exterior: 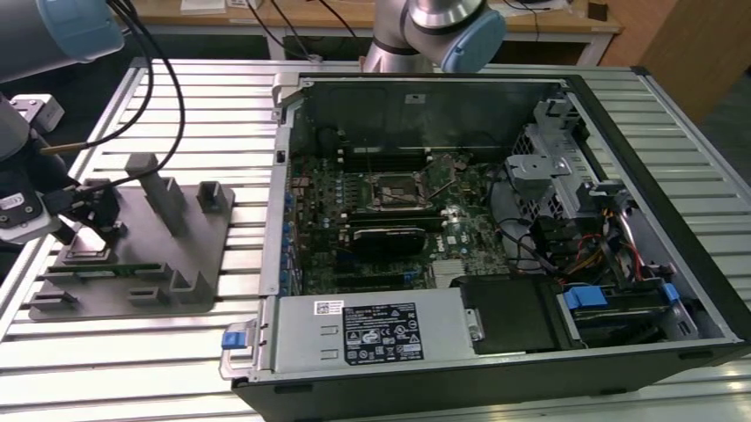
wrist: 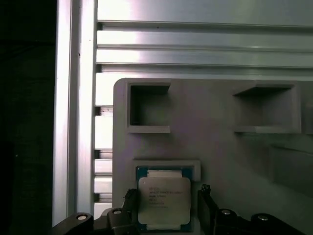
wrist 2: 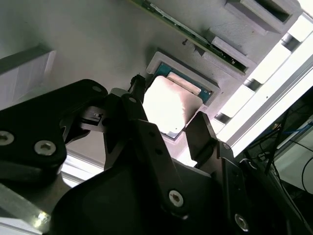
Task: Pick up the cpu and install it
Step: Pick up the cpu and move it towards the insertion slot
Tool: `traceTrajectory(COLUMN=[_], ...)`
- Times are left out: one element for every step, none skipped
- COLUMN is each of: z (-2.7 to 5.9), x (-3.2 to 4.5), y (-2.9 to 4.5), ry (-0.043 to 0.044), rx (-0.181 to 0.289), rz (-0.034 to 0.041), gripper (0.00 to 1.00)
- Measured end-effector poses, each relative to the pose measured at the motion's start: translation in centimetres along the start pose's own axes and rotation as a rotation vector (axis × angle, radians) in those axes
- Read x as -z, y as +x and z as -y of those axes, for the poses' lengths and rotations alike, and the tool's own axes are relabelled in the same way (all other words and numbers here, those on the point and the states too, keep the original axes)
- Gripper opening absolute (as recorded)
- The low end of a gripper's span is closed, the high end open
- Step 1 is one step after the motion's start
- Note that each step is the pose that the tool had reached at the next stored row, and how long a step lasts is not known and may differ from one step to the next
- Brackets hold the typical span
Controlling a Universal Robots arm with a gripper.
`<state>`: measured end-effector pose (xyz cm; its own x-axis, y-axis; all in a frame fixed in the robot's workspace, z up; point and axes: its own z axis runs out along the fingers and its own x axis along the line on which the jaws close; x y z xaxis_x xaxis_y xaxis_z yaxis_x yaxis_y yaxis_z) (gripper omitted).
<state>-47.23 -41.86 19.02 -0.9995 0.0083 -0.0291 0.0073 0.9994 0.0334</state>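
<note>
The cpu (wrist: 164, 199) is a small square chip with a silvery top. It lies flat in a framed recess of the grey holder plate (wrist: 220, 142); the second wrist view shows the cpu (wrist 2: 168, 107) too. My gripper (wrist: 166, 196) is low over it and open. One black finger (wrist: 130, 198) stands on each side of the chip with a thin gap, not clamping it. In the exterior view my gripper (exterior: 84, 237) is at the left end of the holder plate (exterior: 129, 294). The motherboard's socket (exterior: 393, 189) lies inside the open computer case (exterior: 493, 114).
Grey upright posts (exterior: 158, 189) and blocks rise from the holder plate beside my gripper. A long strip (exterior: 100, 271) lies in the plate. The ribbed metal table (exterior: 118, 369) carries both plate and case. A second arm's base (exterior: 441, 26) stands behind the case.
</note>
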Motion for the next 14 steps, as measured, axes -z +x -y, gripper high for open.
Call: traceTrajectory(z=[-0.02, -0.04, -0.06, -0.08, -0.09, -0.1, -0.11, -0.11, -0.12, -0.13, -0.13, -0.13, -0.13, -0.14], x=[-0.05, -0.1, -0.14, -0.19, -0.25, -0.3, -0.34, -0.38, -0.42, -0.46, -0.48, -0.48, -0.49, -0.5], y=[0.0, 0.0, 0.01, 0.01, 0.01, 0.01, 0.01, 0.01, 0.01, 0.02, 0.02, 0.02, 0.02, 0.02], ry=[0.0003, 0.0006, 0.001, 0.0015, 0.002, 0.0023, 0.0026, 0.0029, 0.0031, 0.0032, 0.0033, 0.0034, 0.0034, 0.0033], rx=[0.0, 0.0, 0.0, 0.0, 0.0, 0.0, 0.0, 0.0, 0.0, 0.0, 0.0, 0.0, 0.0, 0.0], rz=[-0.0002, -0.0004, -0.0006, -0.0008, -0.0011, -0.0012, -0.0014, -0.0017, -0.0019, -0.002, -0.0023, -0.0024, -0.0024, -0.0023], gripper=[0.6, 0.6, 0.6, 0.6, 0.6, 0.6, 0.6, 0.6, 0.6, 0.6, 0.6, 0.6, 0.6, 0.6])
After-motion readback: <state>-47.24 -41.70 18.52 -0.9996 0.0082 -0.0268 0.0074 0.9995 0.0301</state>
